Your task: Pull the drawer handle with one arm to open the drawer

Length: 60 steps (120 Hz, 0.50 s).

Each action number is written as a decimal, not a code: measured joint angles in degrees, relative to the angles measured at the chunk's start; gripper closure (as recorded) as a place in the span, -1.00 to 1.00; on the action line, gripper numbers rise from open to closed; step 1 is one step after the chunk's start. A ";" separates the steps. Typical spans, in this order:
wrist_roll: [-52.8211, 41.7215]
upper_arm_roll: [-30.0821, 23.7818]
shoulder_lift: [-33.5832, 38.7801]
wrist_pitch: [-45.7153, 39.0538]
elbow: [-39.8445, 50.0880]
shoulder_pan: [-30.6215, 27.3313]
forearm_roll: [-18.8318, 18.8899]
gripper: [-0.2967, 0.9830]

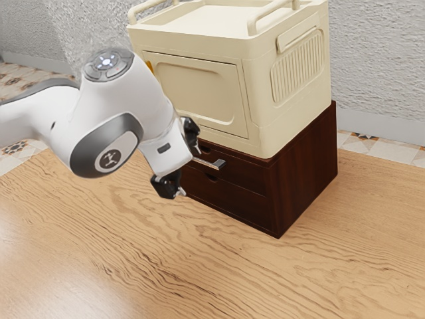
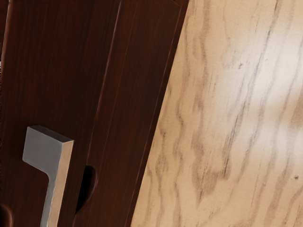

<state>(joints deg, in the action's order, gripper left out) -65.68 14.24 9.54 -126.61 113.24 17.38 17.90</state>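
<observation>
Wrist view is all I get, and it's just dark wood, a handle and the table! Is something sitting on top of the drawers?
Observer: Yes, a cream cabinet stands on the dark drawer unit.
Operator: Cool! Is my end effector grabbing the handle now?
Observer: No, its black fingers stand wide apart, open near the handle.

The handle (image 2: 42, 149) runs off the wrist view's lower edge; one end (in the exterior view) seems hidden behind the gripper (image 1: 190, 172). Cream rails (image 1: 252, 26) are cut off above.
</observation>
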 joint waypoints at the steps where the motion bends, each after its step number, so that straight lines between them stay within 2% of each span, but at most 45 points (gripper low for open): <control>1: -0.02 0.00 0.00 -0.11 0.01 0.00 0.00 -0.54; 60: -0.98 1.62 -2.04 -4.21 1.03 -0.12 0.00 -0.54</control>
<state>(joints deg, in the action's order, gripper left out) -66.67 15.86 7.50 -130.82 114.27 17.26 17.90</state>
